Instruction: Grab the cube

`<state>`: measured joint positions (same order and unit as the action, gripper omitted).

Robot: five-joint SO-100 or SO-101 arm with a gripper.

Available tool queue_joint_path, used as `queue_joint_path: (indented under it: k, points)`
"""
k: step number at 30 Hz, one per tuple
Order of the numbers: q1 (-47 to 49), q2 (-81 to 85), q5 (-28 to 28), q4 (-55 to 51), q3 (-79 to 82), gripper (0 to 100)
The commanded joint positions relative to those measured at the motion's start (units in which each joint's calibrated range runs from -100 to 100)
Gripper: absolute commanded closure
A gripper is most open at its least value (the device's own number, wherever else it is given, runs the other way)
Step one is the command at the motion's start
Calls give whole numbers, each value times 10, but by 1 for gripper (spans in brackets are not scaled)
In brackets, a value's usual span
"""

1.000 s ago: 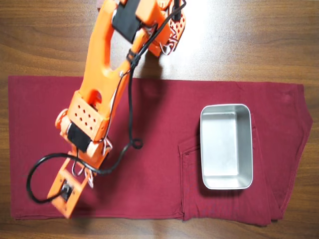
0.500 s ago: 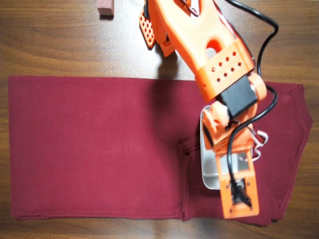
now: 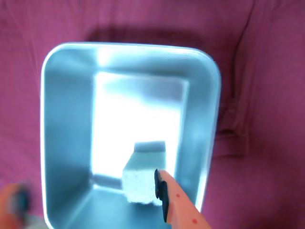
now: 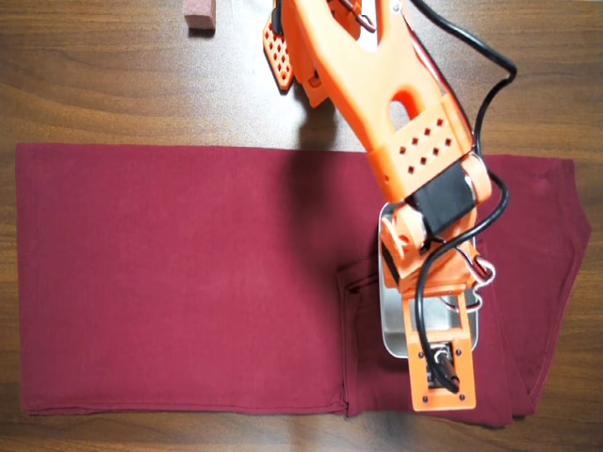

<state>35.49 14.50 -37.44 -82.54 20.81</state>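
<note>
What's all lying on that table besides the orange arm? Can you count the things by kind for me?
Dark red cloth: 1
Metal tray, on the cloth: 1
Pale cube, inside the tray: 1
Reddish-pink block, on the bare wood at the top edge of the overhead view: 1
Total: 4

No text, label, brand, number or sign can be read in either view. The metal tray (image 3: 62, 119), the cube (image 3: 140, 179), the orange arm (image 4: 396, 113), the dark red cloth (image 4: 188, 282) and the wooden worktop (image 4: 94, 75) all show plain, unmarked surfaces, and the wrist view is too blurred to reveal fine print.
</note>
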Motion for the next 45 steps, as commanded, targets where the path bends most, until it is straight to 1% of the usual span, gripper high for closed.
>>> queue_joint_path:
  k: [1,2,3,5,6,7,8,10,12,14,17,20,22,24,26,30,31,32,45]
  points:
    - [-67,70,-11,51,16,88]
    - [-105,110,-20,106,43,95]
    - [-146,159,-32,171,87,100]
    - [-223,257,-65,300,207,100]
    - [-252,323,-78,399,305,97]
    - [-272,386,-85,420,373,96]
    - [-289,437,-86,398,423,95]
    - [-312,542,-100,405,545,96]
    - [-318,628,-104,344,612,97]
    - [-322,688,-107,309,664,100]
    - [-339,741,-113,267,710,100]
    - [-366,801,-125,259,780,100]
    - [-370,839,-123,208,791,100]
    - [-371,839,-118,177,791,100]
    - [-382,839,-115,89,791,100]
    - [-381,839,-122,-159,792,100]
    - [-379,839,-105,-175,792,100]
    - [-378,839,-103,-175,792,100]
    - [-378,839,-103,-175,792,99]
